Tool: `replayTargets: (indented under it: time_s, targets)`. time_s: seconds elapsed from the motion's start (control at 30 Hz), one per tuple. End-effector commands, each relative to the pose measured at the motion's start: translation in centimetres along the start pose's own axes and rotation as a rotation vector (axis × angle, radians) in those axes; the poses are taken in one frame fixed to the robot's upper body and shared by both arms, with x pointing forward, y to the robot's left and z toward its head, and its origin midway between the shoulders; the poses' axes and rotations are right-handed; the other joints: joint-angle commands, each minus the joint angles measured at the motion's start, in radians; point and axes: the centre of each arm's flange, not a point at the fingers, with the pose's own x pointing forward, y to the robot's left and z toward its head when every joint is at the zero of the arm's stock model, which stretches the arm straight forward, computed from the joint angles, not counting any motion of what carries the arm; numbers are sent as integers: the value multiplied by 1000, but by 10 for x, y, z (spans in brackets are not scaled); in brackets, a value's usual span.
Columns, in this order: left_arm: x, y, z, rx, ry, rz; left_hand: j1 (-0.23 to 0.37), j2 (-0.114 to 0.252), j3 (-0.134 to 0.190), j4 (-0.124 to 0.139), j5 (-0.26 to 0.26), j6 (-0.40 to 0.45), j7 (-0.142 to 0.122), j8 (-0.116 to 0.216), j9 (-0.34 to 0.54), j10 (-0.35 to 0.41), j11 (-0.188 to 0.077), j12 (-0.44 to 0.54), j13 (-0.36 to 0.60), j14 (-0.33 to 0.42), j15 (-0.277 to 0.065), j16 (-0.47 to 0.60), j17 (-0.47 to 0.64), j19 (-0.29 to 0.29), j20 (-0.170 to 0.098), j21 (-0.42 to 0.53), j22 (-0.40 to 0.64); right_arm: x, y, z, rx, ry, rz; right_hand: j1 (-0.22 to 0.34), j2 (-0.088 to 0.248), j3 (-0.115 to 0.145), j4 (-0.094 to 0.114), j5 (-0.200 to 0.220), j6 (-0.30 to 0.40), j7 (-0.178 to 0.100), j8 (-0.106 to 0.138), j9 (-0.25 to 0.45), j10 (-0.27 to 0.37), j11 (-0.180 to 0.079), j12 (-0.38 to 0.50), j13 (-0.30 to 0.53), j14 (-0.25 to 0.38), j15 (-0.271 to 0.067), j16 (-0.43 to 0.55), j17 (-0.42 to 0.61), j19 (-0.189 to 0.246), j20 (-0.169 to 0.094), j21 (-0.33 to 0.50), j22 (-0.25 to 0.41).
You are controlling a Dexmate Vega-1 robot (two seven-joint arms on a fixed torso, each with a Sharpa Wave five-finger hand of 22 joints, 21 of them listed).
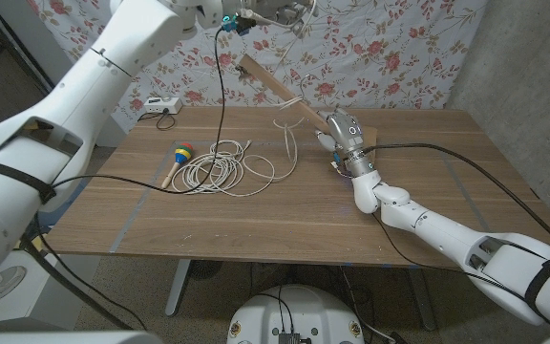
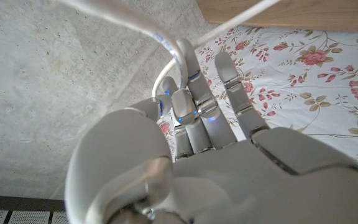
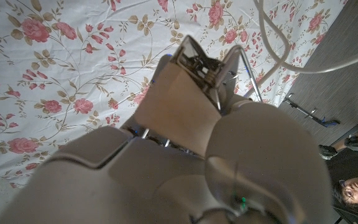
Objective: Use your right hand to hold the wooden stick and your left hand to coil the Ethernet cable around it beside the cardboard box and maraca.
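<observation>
The right hand (image 1: 344, 139) is sitting at about one o'clock of the table (image 1: 256, 220), its fingers wrapping closed around the lower end of the wooden stick (image 1: 277, 86), which is slanting up toward eleven o'clock. The left hand (image 2: 191, 118) is hanging high at twelve o'clock, fingers nearly straight, pinching the Ethernet cable (image 1: 225, 170) against the thumb. The cable's loose coils are lying near nine o'clock, just beside the maraca (image 1: 179, 157).
</observation>
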Motion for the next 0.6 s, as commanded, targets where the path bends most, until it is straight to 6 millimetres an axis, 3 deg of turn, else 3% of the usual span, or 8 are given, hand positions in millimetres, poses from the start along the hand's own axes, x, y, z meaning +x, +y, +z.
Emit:
replayTargets:
  time_s: [0.03,0.27,0.6]
  targets:
    - [0,-23,9,100,16,-128,1,7,7,2,-4,52,19,1,-10,-14,-7,2,2,-3,1,-5,1,-7,0,3,1,14,-6,5,-22,0,129,-45,60,-1,-6,9,19,6,8,-2,10,2,10,-2,-3,-102,0,2,2,-126,1,2]
    - [2,-29,11,195,95,-200,4,4,8,-4,-6,64,16,-8,-32,-23,2,2,2,-12,11,-7,6,-20,5,3,2,24,-13,7,-32,24,243,-41,63,1,-9,10,28,14,11,-5,7,8,19,9,3,-103,2,2,12,-126,5,2]
    - [5,-46,20,368,193,-352,32,8,-19,-49,-28,65,27,-55,-83,-35,11,5,1,-22,20,-3,-5,-40,10,11,6,30,-18,6,-52,63,285,-34,63,6,-15,10,29,20,17,-3,10,10,28,6,17,-102,4,3,16,-126,8,2]
